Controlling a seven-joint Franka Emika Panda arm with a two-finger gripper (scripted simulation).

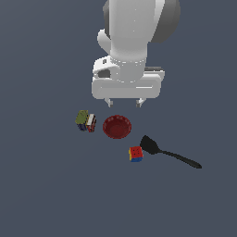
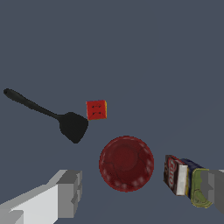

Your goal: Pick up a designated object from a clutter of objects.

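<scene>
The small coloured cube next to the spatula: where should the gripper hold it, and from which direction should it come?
Best come straight down from above and close on two opposite flat sides of the cube. It sits flat on the floor, and its top is free. The spatula blade lies close on one side, so probably turn the open gripper so that neither finger goes down there. The bowl stands apart.

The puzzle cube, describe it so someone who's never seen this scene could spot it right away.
Start at the dark red bowl in the middle of the grey floor. Beside it, toward the exterior view's lower right, sits the puzzle cube, close to the black spatula blade. It is the only boxy item with tiled red, blue and yellow faces, much smaller than the bowl.
</scene>
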